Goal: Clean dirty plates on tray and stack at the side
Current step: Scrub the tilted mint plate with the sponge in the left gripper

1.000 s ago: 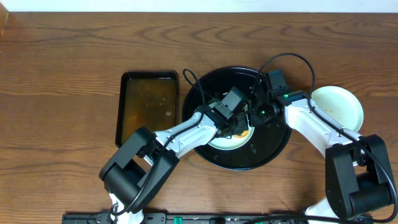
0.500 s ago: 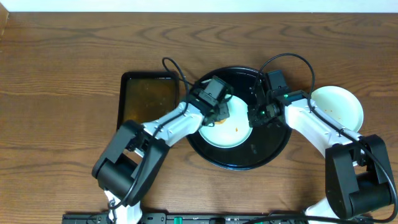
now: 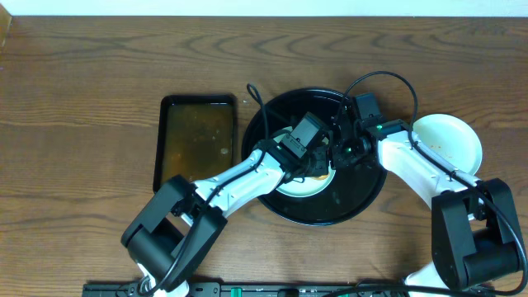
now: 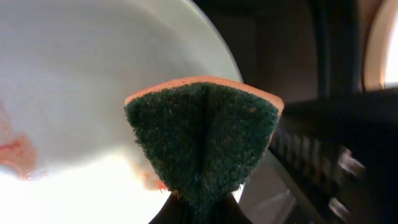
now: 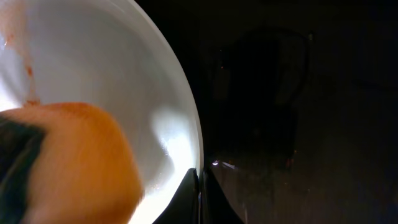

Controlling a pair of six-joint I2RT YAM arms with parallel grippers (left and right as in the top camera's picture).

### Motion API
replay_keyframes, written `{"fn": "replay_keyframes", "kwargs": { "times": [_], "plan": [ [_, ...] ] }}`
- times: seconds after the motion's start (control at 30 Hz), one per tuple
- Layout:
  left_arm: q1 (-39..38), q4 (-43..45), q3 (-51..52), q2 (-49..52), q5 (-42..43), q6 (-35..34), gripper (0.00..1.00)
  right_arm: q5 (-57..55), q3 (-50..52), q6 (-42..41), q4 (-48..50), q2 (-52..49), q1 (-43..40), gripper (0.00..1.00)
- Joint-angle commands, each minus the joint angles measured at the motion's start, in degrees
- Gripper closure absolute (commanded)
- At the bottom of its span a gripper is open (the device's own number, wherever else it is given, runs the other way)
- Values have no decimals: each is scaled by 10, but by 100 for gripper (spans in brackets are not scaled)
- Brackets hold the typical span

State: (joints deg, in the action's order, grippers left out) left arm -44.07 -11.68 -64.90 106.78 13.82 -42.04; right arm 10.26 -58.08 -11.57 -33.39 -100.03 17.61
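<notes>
From overhead I see the tray (image 3: pixel 363 186) at the middle of the surface (image 3: pixel 82 82), with 1 smeared plate (image 3: pixel 297 186) lying inside it toward the near side. My left gripper (image 3: pixel 320 172) is over that plate's right part, clenched on the sponge (image 3: pixel 324 175), and the right gripper (image 3: pixel 337 155) sits just beside it at the plate's right edge. A second plate (image 3: pixel 450 140) rests on the surface right of the tray, apart from it, and the rectangular tray (image 3: pixel 196 144) lies to the left. On the left wrist view the sponge (image 4: pixel 202 143) is folded, green face toward the camera with an orange edge on top, pinched at its lower end over the smeared plate (image 4: pixel 93 74); reddish sauce (image 4: pixel 18 155) marks the plate's left. On the right wrist view the right gripper (image 5: pixel 200 193) is clamped thin on the plate's rim, with the orange sponge (image 5: pixel 74 162) touching the plate (image 5: pixel 93 62) and the black tray (image 5: pixel 311 124) beyond.
</notes>
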Motion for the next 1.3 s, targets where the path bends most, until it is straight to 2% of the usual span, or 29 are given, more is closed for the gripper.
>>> {"fn": "replay_keyframes", "kwargs": {
  "times": [0.0,0.13,0.4,0.6,0.67,0.97,1.07,1.13,1.27],
  "plan": [
    [2,9,6,25,2,-88,93,-4,-2,-6,-3,-4,5,99],
    [2,9,6,38,4,-119,93,-4,-3,-6,-3,-4,5,99],
    [2,11,6,65,5,-120,92,-4,-3,-6,-3,-4,5,99],
    [13,-47,6,79,-174,-58,92,-4,-3,-6,-4,-4,5,99],
    [30,-48,6,78,-175,-6,92,-4,-2,-6,-5,-4,5,99],
    [77,-57,5,40,-205,105,92,-4,-2,-6,-7,-4,5,99],
    [80,-89,5,41,-188,102,92,-4,-3,-6,-7,-4,5,99],
    [80,-111,5,41,-146,75,92,-4,-2,-6,-7,-4,5,99],
    [65,-84,5,41,54,71,92,-4,-3,-6,-7,-4,5,99]
  ]
}}
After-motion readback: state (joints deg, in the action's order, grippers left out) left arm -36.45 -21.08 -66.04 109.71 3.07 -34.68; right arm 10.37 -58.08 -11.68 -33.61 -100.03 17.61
